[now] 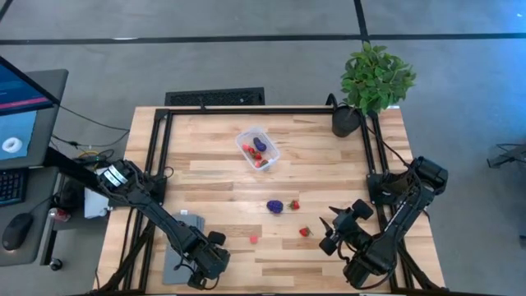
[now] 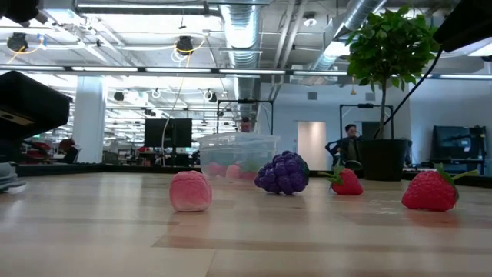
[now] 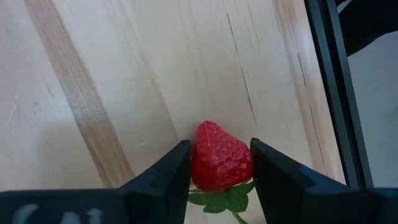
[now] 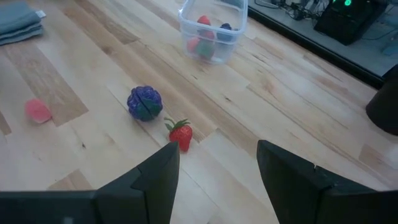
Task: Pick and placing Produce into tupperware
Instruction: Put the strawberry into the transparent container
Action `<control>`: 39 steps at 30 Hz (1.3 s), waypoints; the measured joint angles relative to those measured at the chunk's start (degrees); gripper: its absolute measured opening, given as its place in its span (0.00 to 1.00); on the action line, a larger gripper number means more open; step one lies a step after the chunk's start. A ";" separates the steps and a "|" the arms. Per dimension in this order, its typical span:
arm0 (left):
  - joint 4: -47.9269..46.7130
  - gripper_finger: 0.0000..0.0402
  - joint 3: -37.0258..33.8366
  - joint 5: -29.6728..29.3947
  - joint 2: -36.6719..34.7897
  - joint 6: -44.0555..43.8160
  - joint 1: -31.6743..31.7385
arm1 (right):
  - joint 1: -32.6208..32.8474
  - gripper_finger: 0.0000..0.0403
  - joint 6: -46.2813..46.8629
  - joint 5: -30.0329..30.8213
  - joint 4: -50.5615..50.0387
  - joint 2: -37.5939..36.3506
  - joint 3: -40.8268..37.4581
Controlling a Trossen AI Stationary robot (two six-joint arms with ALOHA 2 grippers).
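strawberry clamped at the table's near edge

table (image 1: 214, 177) carries the tupperware (image 1: 258, 148) mid-back, already holding several pieces; left gripper (image 3: 217, 168) sits closed on a strawberry (image 3: 219, 158) at the near left; right gripper (image 4: 217, 168) waits, fingers apart; grape cluster (image 4: 145, 102) lies loose; next, likely a lift and carry to the tub

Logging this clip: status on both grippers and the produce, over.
Left gripper shut on a strawberry at the table's near-left corner. Right gripper open, waiting. Tupperware part-filled; grape cluster loose. Nothing blocking.
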 joint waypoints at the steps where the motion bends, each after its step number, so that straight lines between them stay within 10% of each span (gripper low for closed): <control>1: -0.12 0.35 0.00 0.11 0.00 -0.07 0.07 | 0.00 0.59 0.00 0.00 -0.09 0.00 0.00; 39: -10.47 0.37 0.48 -19.39 -23.90 20.71 30.53 | 0.74 0.59 0.55 -1.15 1.97 0.02 0.00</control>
